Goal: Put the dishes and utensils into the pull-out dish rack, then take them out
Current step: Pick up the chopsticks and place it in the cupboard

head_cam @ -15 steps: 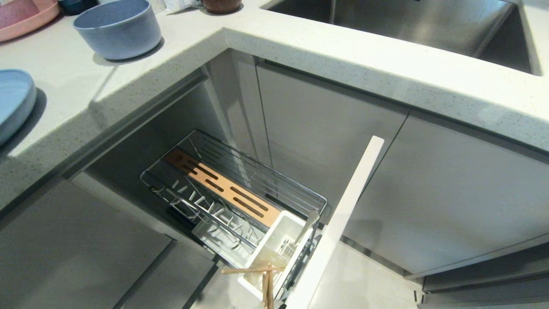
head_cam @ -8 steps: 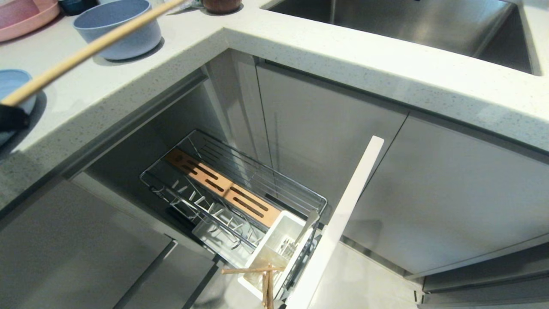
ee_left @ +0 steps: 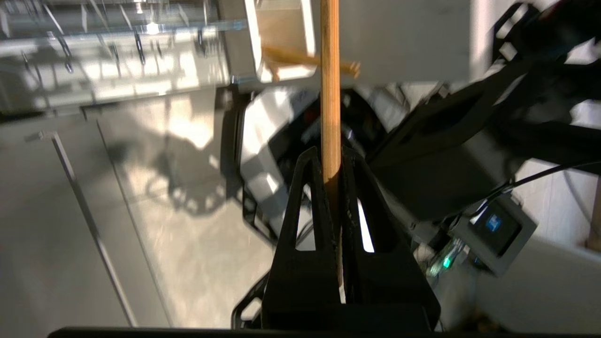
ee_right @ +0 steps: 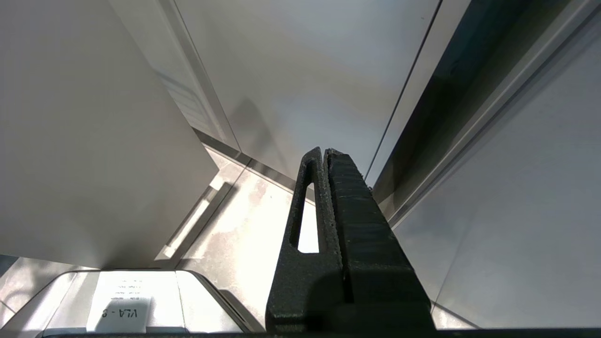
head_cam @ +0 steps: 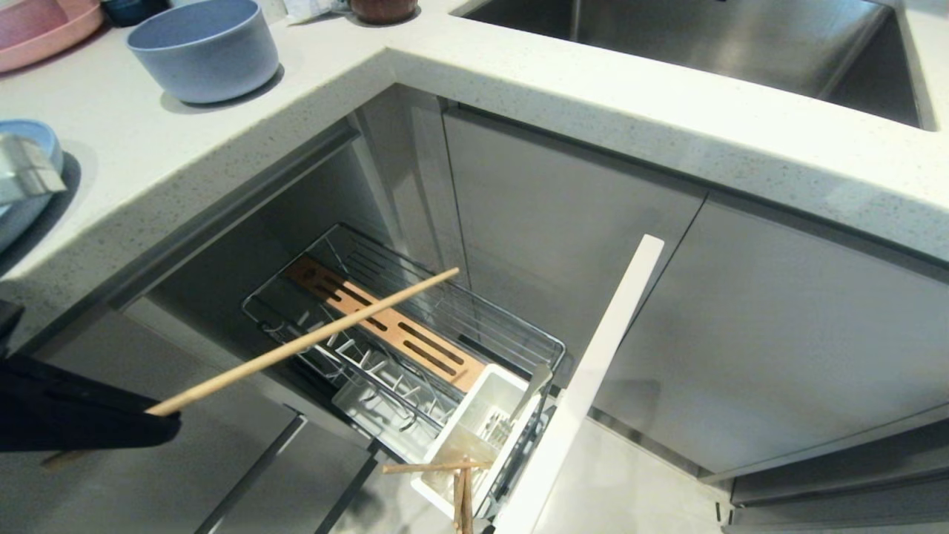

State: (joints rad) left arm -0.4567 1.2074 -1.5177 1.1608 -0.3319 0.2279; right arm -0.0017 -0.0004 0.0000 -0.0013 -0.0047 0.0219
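countertop (head_cam: 519, 81): up above the left gripper and behind it, with the light-blue bowl (head_cam: 204, 48) and the light-blue plate (head_cam: 26, 159) on it, well apart from the rack. Neither looks loaded yet.

pull-out dish rack (head_cam: 400, 337): pulled out, lying ahead of the left gripper and lower, toward the robot's right. Wooden strip down the middle, plate prongs on the near side.

utensil cup (head_cam: 474, 437): the white cup at the rack's front end, ahead-right of the left gripper and below it. Looks like the spot the stick has to end up in. Something silver is already in there, plus another wooden stick (head_cam: 437, 467) lying crosswise on the rim.

held chopstick (head_cam: 311, 341): long axis runs straight out of the left gripper toward the rack, rising a bit, free tip hanging over the wire basket past the wooden strip. So it lies nearly flat and points past the cup, not down into it.

left gripper (ee_left: 332, 162): clamped tight on the chopstick's near end, at the robot's lower left, well short of the cup. It's the nearer arm by far.

right gripper (ee_right: 324, 152): fingers pressed together on nothing, parked by the cabinet fronts, not part of this.

what the move hangs on: my guess is the stick needs tipping tip-down and swinging right until it lines up over the cup. Risk is it catching the crosswise stick.
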